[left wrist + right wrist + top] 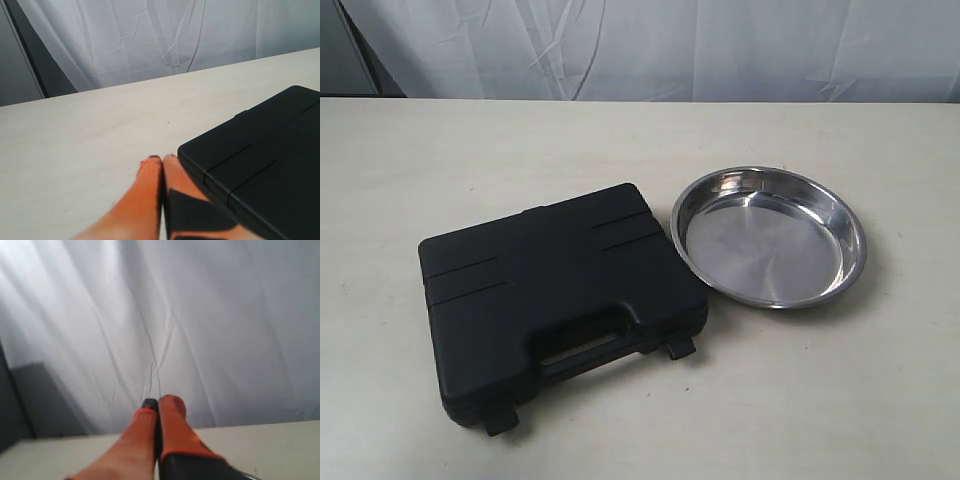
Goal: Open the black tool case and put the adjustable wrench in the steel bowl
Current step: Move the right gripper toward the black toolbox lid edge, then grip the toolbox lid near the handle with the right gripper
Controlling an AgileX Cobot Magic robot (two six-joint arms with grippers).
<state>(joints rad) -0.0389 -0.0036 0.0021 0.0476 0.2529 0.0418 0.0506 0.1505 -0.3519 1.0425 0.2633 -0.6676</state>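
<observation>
Closed black tool case (pixel 555 290) beside a steel bowl (pixel 768 238).
The case lies flat and skewed, handle and two latches on its near edge; the shiny shallow bowl sits upright just right of it.

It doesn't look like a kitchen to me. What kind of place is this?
Probably a robot test setup, not a home: a plain pale table, a white sheet hung behind it, and only a case and bowl laid out.

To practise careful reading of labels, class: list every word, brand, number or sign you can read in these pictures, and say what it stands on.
None can be read.
The black tool case shows only moulded grooves, no lettering.
The steel bowl is bare metal.
The table, the white curtain, the left gripper and the right gripper carry no marks.
</observation>
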